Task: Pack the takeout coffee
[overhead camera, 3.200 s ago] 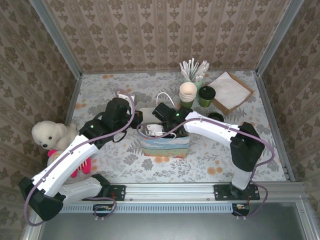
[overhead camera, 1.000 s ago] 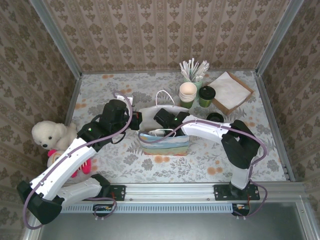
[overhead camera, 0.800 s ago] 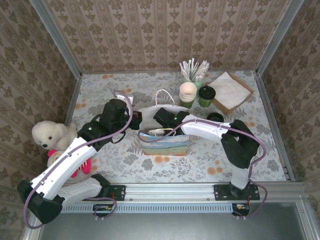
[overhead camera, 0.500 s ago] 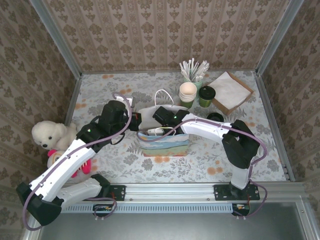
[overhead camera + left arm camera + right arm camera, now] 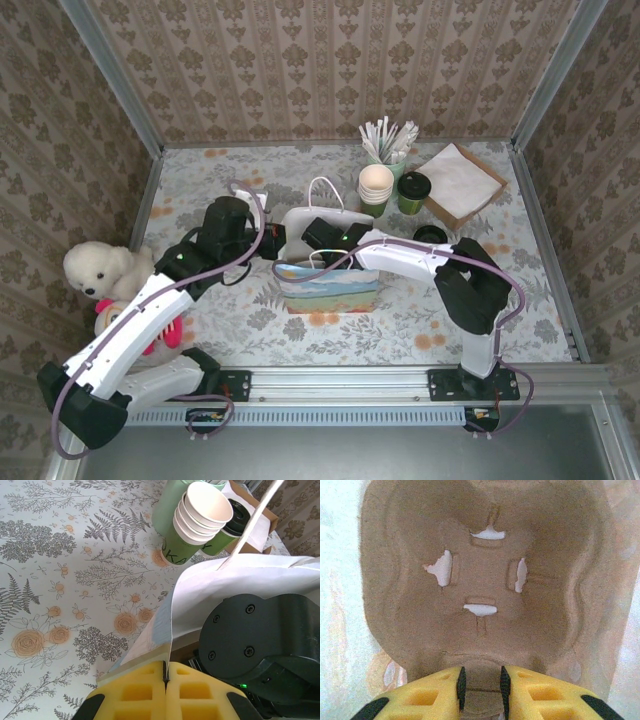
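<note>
Nearest the arm bases, outside the left rail of the flowered table [image 5: 430, 315], a white plush bear [image 5: 100, 270] is being shown lying on something pink.

Just beyond, at the middle of the table, a paper bag [image 5: 330, 288] with a painted front is being held upright with its mouth open. Its left rim is being pinched by the left gripper [image 5: 165, 669], whose yellow fingers are being pressed flat together on the edge of the white paper.

The right gripper [image 5: 481, 680] is being held down inside the bag, over a moulded pulp cup carrier [image 5: 485, 580] that is lying on the bag's bottom. Its fingers are being held slightly apart, with the carrier's near rim lying in the gap. Whether that rim is being squeezed cannot be told.

Farther back, right of the bag, a loose black lid [image 5: 431, 234] is being shown flat on the table. Beyond it, the takeout coffee [image 5: 413, 193] is standing upright outside the bag, toward the far right of the table and well apart from both grippers.

Just to its left, a stack of lidless green cups [image 5: 376, 187] is being shown. Behind that stack, a green cup of white stirrers [image 5: 388, 143] is standing. To the right of the coffee, white napkins [image 5: 455, 178] are being carried on a brown tray.
</note>
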Controlling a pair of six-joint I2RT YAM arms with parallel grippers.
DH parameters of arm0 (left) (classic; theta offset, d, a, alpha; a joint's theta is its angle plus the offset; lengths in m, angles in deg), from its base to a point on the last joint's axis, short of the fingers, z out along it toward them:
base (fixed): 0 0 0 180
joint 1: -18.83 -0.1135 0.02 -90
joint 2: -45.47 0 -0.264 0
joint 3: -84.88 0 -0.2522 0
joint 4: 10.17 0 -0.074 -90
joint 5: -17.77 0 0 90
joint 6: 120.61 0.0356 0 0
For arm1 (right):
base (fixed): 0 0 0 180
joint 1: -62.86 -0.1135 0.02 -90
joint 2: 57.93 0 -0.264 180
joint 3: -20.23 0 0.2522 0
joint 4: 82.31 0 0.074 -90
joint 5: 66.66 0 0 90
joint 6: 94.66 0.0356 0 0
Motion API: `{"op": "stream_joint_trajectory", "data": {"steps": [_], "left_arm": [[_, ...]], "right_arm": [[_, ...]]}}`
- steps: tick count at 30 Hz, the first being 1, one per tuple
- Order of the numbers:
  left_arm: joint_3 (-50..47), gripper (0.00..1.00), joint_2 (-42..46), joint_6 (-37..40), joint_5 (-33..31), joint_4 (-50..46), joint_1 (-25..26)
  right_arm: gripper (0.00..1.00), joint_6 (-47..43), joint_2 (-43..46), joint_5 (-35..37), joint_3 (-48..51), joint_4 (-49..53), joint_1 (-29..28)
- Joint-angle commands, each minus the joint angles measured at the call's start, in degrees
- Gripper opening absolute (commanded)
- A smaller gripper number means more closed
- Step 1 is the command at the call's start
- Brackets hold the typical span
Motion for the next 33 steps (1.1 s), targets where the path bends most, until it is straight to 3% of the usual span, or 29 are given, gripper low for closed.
{"op": "stream_joint_trajectory", "data": {"steps": [1, 12, 17, 20, 27, 33], "left_arm": [[0.06, 0.0, -0.24, 0.98, 2.2, -1.63, -0.71], [-0.03, 0.0, -1.53, 2.98, 3.5, -1.5, -1.26], [1.04, 0.0, -2.11, 4.15, 1.98, -2.9, -1.53], [1.49, 0.0, -2.84, 4.21, 2.13, -3.39, -1.79], [0.99, 0.0, -2.98, 3.65, 2.42, -3.08, -1.79], [1.47, 0.0, -2.74, 4.65, 2.79, -2.81, -1.79]], "right_arm": [[0.35, -1.83, -0.08, 2.3, 0.79, 0.26, -0.1], [0.66, 6.24, 8.45, -12.02, -6.83, 4.91, 1.05], [0.8, 7.16, 12.88, -13.35, -9.73, 6.11, 2.45], [0.94, 10.12, 16.42, -14.01, -10.06, 4.11, 3.71], [0.97, 14.61, 25.5, -17.59, -6.21, -2.28, 4.21], [1.0, 23.68, 33.15, -11.02, -6.05, -8.06, 5.25]]}}
